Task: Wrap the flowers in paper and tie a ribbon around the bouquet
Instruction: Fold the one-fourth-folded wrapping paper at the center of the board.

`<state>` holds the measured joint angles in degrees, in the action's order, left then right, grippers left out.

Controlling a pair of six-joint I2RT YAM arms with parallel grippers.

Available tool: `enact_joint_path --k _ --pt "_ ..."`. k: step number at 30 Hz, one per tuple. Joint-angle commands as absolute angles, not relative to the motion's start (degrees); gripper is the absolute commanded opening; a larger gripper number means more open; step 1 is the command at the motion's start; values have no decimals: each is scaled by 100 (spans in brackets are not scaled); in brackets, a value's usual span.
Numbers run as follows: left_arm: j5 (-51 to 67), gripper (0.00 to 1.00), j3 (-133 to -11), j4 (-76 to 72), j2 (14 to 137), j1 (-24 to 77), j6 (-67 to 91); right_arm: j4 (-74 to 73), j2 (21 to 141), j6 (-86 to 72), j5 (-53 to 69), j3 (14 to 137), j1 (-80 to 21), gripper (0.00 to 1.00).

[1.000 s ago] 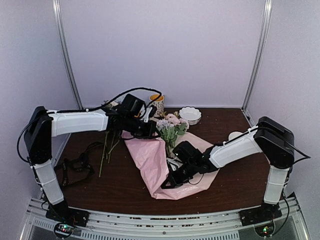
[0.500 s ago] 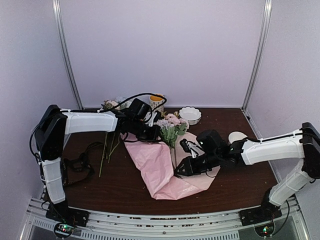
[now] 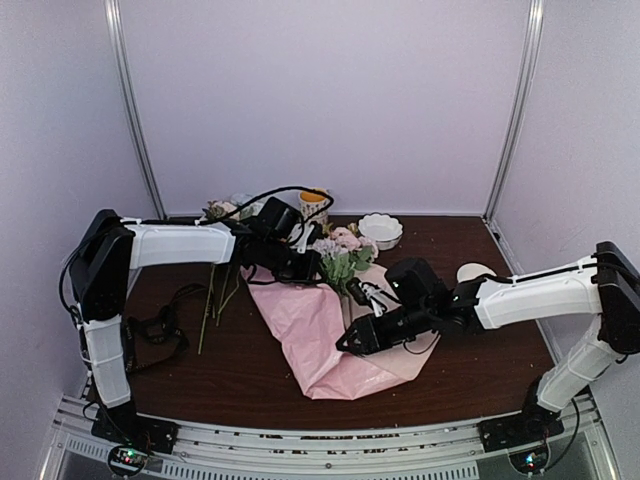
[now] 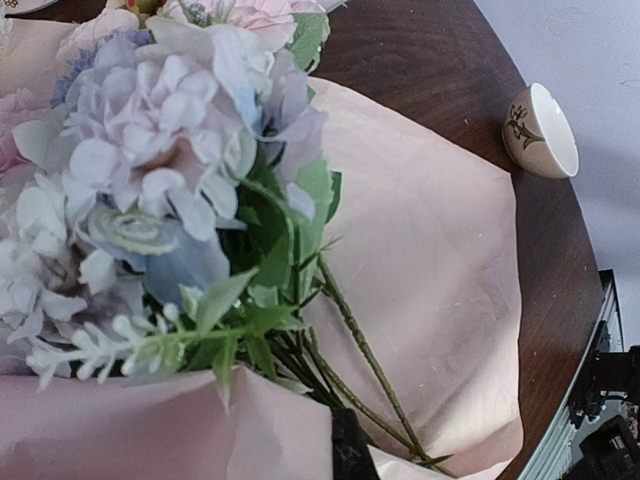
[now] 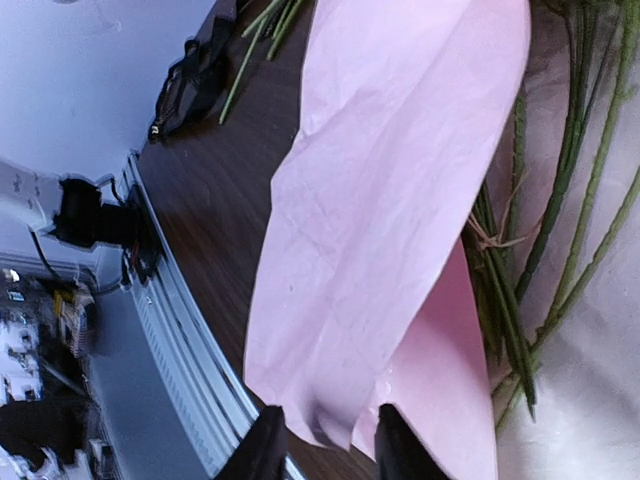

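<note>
Top external, right claw [image 3: 352, 340]: jaws parted where a second ago they were closed. It has left the paper's near corner and now hovers above the table at the free edge of the folded flap.
Top external, left claw [image 3: 303, 263]: closed, and it has moved down a little. It seems to pinch the far end of that flap, with the flowers [image 3: 340, 255] just beside it on its right.
Top external, paper [image 3: 300, 320]: spread between the two claws, one flap folded over. The other half is flat under the right claw.
Top external, ribbon [image 3: 155, 330]: a loose heap on the table [image 3: 240, 380], well apart from the left claw on its outer side. Loose stems [image 3: 212, 300] lie between.
Left wrist, flowers: the blooms [image 4: 170, 150] fill the view just ahead of the claw. The stalks [image 4: 365, 360] run down to its one visible fingertip [image 4: 350, 455].
Left wrist, paper: one fold is drawn up close to the claw and the rest lies flat beyond the stalks. A cup [image 4: 540, 130] stands well apart.
Right wrist, fingers [image 5: 265, 450]: apart, holding nothing, with the flap's edge right at their tips.
Right wrist, stalks [image 5: 510, 330]: beside the claw, half under the flap.
Meaning for the task: the right claw looks to have let go in order to re-grip. The wrap is only half made and no bouquet is formed. The ribbon is untouched.
</note>
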<state>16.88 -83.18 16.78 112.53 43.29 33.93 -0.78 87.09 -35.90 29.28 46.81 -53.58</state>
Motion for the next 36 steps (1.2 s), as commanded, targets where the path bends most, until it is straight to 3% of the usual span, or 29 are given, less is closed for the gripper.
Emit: enact_joint_path --k 1,6,12,16,19,29,36 --pt "1598 0 -8571 1522 11376 4339 3248 106 8892 -3657 3105 4813 -5402 20" --pt "1512 0 -8651 1668 11407 4340 3122 -344 8928 -3573 2845 4782 -5381 0" --pt "1376 3 -8704 2020 11390 4333 2763 -364 8912 -3641 2726 4559 -5335 0" --pt "525 38 -9281 2617 11387 4307 2291 -207 9035 -3751 2648 4338 -5305 0" --pt "316 49 -9665 2771 11470 4070 2090 -147 9172 -3828 2546 4195 -5267 0" --pt "-375 55 -10472 3426 11566 3568 1503 -34 9296 -4007 2330 3904 -5224 0" --pt "350 59 -8785 3080 10677 3376 200 -189 9090 -3940 2250 3880 -5222 0"
